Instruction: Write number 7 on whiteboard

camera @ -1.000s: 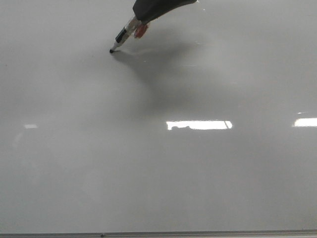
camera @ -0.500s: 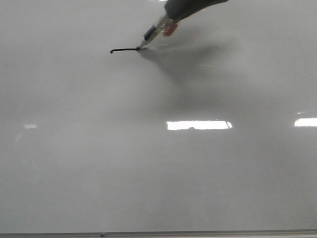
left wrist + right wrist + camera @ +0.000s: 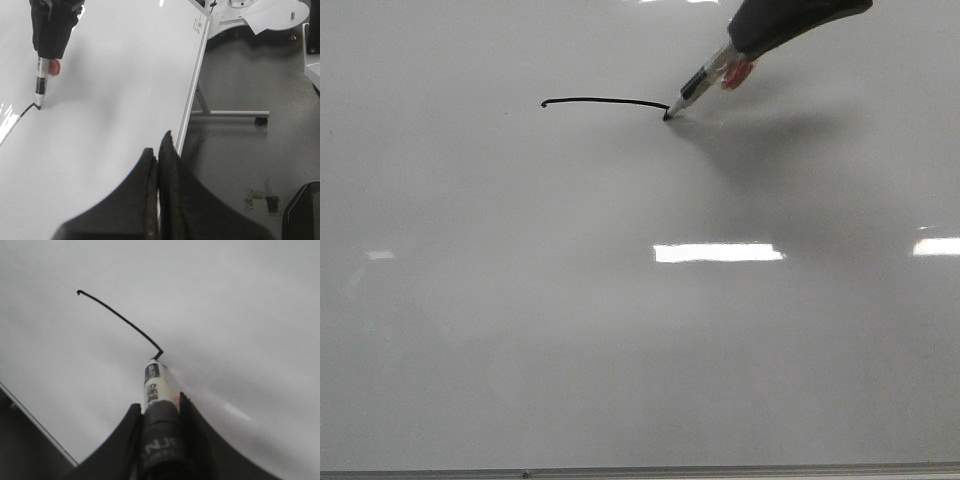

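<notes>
one whiteboard fills the front view | one stroke of the number 7 at 11 o'clock, top bar only | one marker, tip on the bar's right end | right gripper clamped on marker | left gripper pressed together, holding nothing, off the board's edge

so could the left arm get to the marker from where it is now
Probably not easily. The left gripper hangs shut near the whiteboard's edge, apart from the marker. Bare board lies between, but the right gripper is clamped around the marker's barrel, leaving little to grab.
</notes>
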`<act>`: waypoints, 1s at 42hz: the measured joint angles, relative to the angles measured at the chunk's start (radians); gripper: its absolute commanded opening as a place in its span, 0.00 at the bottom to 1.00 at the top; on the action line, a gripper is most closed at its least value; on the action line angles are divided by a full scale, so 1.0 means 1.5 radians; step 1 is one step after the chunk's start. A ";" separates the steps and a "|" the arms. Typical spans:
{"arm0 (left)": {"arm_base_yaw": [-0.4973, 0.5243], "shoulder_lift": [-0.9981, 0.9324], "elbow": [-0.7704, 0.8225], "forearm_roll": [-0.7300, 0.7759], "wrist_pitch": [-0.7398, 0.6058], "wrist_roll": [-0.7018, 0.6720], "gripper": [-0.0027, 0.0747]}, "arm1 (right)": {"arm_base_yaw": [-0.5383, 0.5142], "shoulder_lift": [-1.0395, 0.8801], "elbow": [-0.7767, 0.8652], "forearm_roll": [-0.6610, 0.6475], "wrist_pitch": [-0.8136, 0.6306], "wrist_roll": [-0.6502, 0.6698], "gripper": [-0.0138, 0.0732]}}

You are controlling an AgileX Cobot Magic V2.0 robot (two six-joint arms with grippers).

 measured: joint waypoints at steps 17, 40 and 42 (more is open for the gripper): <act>0.000 0.000 0.000 0.000 0.000 0.000 0.01 | 0.092 0.126 0.000 -0.005 0.013 0.001 0.09; 0.000 0.000 0.000 -0.002 -0.005 0.000 0.01 | 0.164 -0.037 -0.022 -0.022 0.152 -0.005 0.09; 0.000 0.000 0.000 -0.002 -0.010 0.000 0.01 | 0.171 -0.059 -0.034 -0.022 0.195 -0.009 0.09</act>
